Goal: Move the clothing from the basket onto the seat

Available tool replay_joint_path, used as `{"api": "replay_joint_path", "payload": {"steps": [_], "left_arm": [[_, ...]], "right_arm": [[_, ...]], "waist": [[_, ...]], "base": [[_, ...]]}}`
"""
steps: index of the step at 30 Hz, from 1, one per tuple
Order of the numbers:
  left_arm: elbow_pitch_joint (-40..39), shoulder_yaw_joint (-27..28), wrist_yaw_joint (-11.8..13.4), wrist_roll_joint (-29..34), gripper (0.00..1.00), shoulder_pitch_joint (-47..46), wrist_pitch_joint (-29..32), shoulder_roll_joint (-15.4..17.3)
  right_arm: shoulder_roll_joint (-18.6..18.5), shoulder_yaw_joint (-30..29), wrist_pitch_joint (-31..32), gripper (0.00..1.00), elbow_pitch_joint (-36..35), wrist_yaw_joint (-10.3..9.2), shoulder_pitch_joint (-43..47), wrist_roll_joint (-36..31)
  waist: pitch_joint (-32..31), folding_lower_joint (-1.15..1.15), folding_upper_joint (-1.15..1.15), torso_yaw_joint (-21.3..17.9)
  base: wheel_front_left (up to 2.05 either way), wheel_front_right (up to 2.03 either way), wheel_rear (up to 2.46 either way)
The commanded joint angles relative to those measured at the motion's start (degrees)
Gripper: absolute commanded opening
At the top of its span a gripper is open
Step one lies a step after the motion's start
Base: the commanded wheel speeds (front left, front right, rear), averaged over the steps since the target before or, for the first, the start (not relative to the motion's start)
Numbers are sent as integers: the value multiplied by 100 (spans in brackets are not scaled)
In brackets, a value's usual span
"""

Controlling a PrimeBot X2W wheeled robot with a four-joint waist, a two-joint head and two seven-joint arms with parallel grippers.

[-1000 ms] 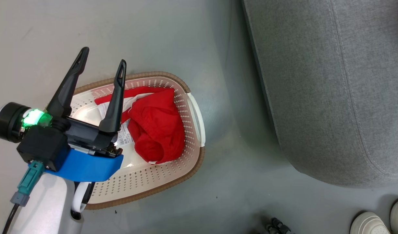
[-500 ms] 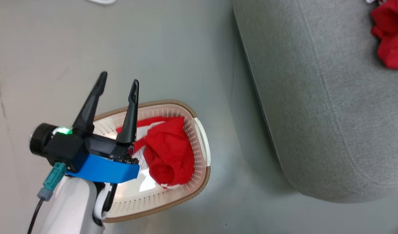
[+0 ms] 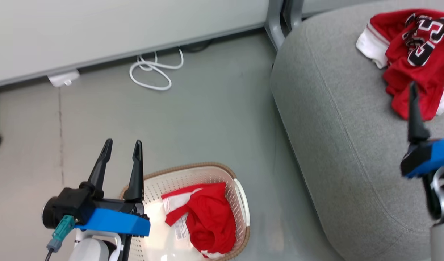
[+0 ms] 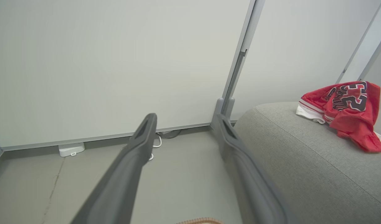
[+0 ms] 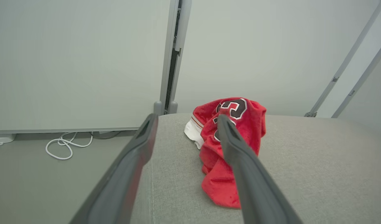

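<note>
Both released, empty: left gripper (image 3: 122,143), right gripper (image 5: 187,117). One red garment (image 3: 207,217) in basket (image 3: 193,169); shallow pinch could drop it on floor (image 3: 214,108).

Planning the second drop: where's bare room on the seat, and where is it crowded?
Free: the broad stretch of the seat between its edge facing the basket and the red jersey lying at its far right. Crowded: right by that jersey, where the right gripper hovers open.

HEAD VIEW: shifted upward, wall (image 3: 117,29) and white cable (image 3: 153,72) now included | right gripper (image 3: 431,87): now in frame above seat (image 3: 345,137), near red garment (image 3: 414,58)
</note>
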Motion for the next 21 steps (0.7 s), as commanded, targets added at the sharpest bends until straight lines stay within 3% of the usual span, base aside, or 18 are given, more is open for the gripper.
{"api": "replay_joint_path", "payload": {"steps": [1,9,21], "left_arm": [[13,35,-21,26,100,54,-26,-21],[170,245,-93,101,100,468,-27,-171],[462,640,-136,206,100,775,-27,-260]], "right_arm": [[79,40,7,100,-111,1,204,22],[650,296,-5,100,-955,1,1543,54],[728,576,-176,100,-997,1,2247,449]], "waist": [[-327,2,0,128],[-836,2,0,281],[-1239,2,0,670]], "base": [[0,0,0],[0,0,0],[0,0,0]]}}
